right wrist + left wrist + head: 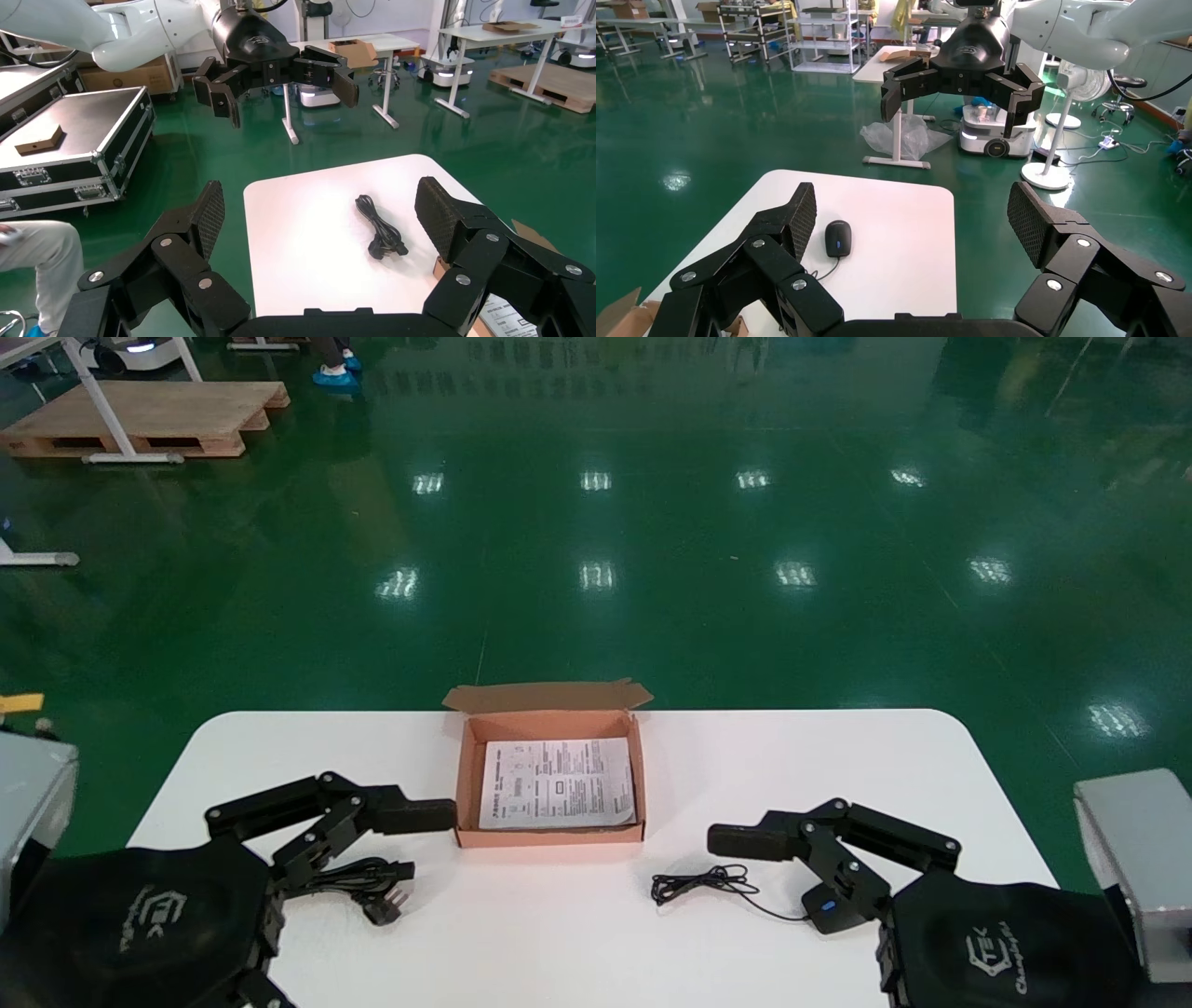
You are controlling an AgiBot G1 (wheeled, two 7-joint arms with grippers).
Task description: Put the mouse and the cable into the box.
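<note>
On table [792,756], flanking box [549,837] | mouse [838,238] by right gripper [320,210], cable [380,228] by left gripper [914,221] | fingers spread wide, both empty | nothing packed; first grasp pending | next: lower onto mouse, close

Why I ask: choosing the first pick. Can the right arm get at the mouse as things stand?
Probably yes. The right gripper hovers over the mouse with its fingers open. Nothing lies on the mouse; only its own thin cord trails beside it.

Bright even overhead light, lamp glare dotting the glossy floor [652,617], faint soft shadows on the table [792,756]
</note>
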